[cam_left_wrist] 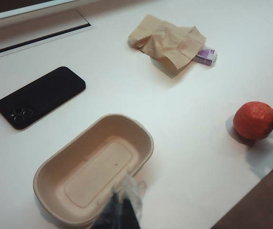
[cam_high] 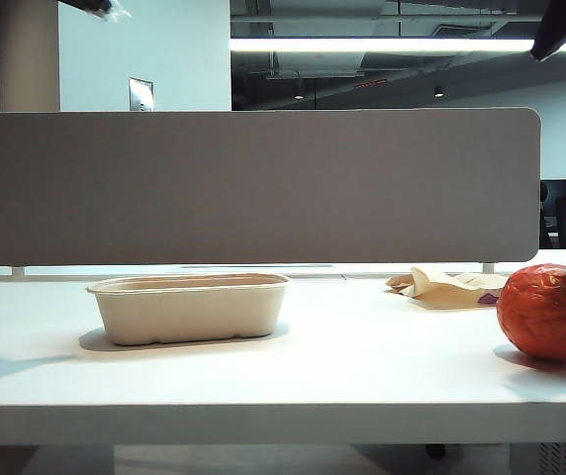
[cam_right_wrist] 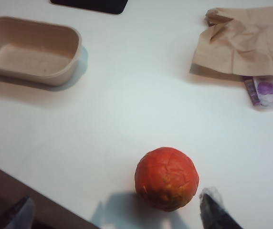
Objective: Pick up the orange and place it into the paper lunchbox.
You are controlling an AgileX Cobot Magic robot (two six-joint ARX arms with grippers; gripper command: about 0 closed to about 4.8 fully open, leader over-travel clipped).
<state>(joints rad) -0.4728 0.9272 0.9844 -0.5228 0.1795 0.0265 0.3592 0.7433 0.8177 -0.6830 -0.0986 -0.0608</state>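
Note:
The orange (cam_high: 550, 311) (cam_left_wrist: 255, 120) (cam_right_wrist: 166, 178) sits on the white table at the right, near the front edge. The paper lunchbox (cam_high: 189, 308) (cam_left_wrist: 94, 167) (cam_right_wrist: 29, 50) stands left of centre with nothing in it. My right gripper (cam_right_wrist: 117, 214) is open and hangs above the table. Its fingers are wide apart and the orange lies below and ahead of them. My left gripper (cam_left_wrist: 123, 210) is shut with nothing in it and hovers over the lunchbox's near rim. In the exterior view only dark tips of both arms show at the top corners.
A crumpled tan paper wrapper (cam_high: 446, 287) (cam_left_wrist: 167, 40) (cam_right_wrist: 244, 40) with a purple piece (cam_right_wrist: 266, 90) lies behind the orange. A black phone (cam_left_wrist: 41, 97) lies beyond the lunchbox. A grey partition panel (cam_high: 253, 188) closes the back of the table.

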